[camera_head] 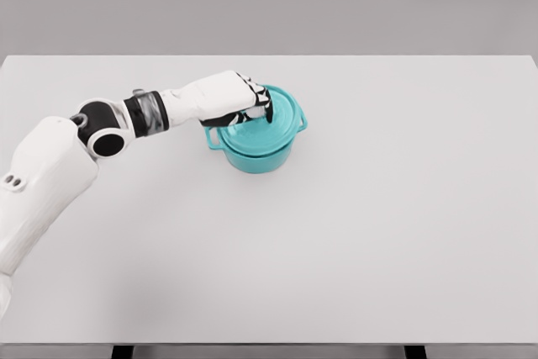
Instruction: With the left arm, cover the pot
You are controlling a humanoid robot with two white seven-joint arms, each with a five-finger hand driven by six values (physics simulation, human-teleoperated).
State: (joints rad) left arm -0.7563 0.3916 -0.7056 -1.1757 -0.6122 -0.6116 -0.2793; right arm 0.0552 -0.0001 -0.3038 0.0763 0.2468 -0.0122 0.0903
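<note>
Teal enamel marked the pot (256, 147), which stood on the white table (378, 233) a little left of centre, its lid (282, 111) on top but seemingly tilted. The left hand (239, 98) reached in over it, fingers curled around the lid's top. That grip likely served to seat the lid squarely.

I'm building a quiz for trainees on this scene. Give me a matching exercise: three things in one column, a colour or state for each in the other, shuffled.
Things:
1. pot
2. left hand
3. table

Descriptions:
a. white, fingers curled on the lid
b. pale grey, flat
c. teal, with side handles

Pairs: 1-c, 2-a, 3-b
</note>
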